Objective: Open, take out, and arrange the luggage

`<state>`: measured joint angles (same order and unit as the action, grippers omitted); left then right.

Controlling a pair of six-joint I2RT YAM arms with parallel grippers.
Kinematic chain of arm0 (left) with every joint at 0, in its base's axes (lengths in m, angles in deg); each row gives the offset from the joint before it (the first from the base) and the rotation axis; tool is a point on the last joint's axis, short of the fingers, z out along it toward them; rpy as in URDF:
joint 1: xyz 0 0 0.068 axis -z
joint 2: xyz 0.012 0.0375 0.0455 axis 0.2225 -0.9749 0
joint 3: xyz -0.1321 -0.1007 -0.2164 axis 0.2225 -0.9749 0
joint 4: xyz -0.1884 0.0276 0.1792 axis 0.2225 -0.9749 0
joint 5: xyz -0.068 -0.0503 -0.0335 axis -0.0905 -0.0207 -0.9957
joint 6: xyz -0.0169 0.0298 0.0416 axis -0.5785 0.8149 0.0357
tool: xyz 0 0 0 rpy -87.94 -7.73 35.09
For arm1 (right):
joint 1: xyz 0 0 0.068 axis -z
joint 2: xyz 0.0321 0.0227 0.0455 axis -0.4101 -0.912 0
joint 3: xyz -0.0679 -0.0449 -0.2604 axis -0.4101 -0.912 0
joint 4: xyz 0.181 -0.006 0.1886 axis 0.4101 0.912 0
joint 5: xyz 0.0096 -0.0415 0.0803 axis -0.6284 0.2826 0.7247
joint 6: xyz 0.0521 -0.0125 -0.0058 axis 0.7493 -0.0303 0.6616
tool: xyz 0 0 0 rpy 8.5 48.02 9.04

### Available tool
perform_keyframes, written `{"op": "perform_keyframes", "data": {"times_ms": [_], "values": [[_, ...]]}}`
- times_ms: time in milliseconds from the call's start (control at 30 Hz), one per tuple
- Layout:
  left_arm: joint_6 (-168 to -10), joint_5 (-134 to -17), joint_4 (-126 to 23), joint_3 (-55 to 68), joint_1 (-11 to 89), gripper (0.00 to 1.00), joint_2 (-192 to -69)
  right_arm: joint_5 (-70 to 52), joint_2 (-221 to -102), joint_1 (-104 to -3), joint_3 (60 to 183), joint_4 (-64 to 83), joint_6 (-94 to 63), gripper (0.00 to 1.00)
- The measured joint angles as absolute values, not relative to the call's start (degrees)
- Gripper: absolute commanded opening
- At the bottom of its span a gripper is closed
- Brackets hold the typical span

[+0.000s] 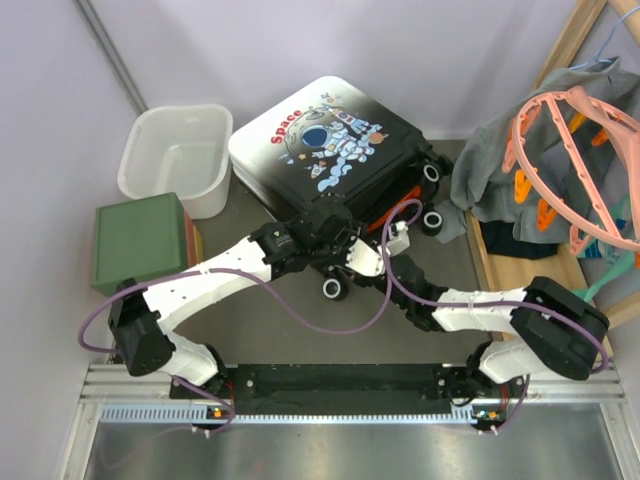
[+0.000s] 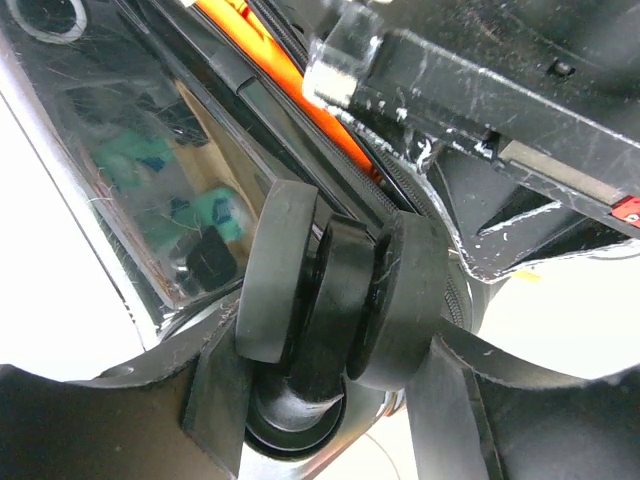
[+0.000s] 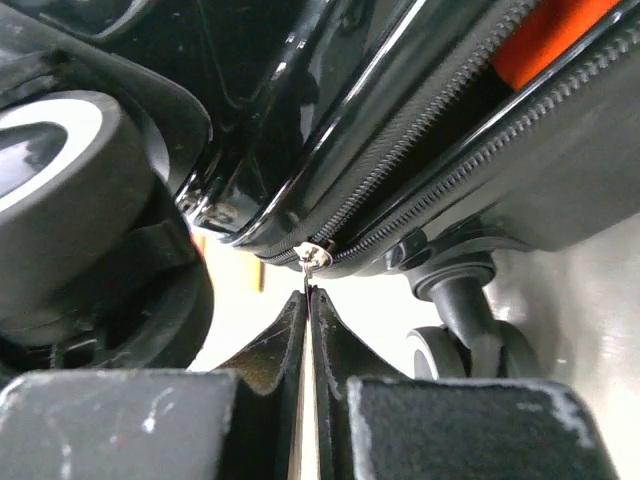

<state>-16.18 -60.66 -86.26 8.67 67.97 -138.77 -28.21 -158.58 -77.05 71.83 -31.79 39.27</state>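
Note:
The luggage (image 1: 325, 140) lies flat at the back middle, astronaut print and red "Space" facing up, wheels toward me. Its zipper gapes at the near right corner and orange shows inside (image 3: 545, 40). My left gripper (image 1: 322, 232) is at the near edge. In the left wrist view its fingers (image 2: 215, 400) press both sides of a black double wheel (image 2: 340, 290), so my left gripper (image 2: 330, 375) is shut on that wheel. My right gripper (image 1: 397, 238) sits just right of it. In its wrist view my right gripper (image 3: 308, 300) is shut on the thin metal zipper pull (image 3: 314, 258).
A white plastic basket (image 1: 180, 155) stands left of the luggage, with green-topped stacked boxes (image 1: 140, 240) in front of it. On the right a wooden rack (image 1: 520, 270) holds grey cloth (image 1: 500, 170) and pink hangers (image 1: 570, 140). Other luggage wheels (image 1: 432, 220) stick out beside my right arm.

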Motion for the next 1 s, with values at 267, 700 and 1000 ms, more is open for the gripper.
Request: {"op": "perform_keyframes", "data": {"times_ms": [267, 700, 1000], "values": [[-20.4, -58.1, -86.6, 10.2, 68.5, 0.0, -140.0, -42.7, -164.4, -87.0, 73.2, -38.0, 46.8, 0.0], [-22.2, -57.6, -85.4, 9.9, 69.0, 0.0, -140.4, -54.0, -179.0, -91.3, 77.2, -52.1, 54.3, 0.0], [-22.8, -58.1, -85.1, 9.9, 68.9, 0.0, -140.4, -55.2, -195.8, -92.5, 84.8, -63.9, 50.1, 0.0]]}}
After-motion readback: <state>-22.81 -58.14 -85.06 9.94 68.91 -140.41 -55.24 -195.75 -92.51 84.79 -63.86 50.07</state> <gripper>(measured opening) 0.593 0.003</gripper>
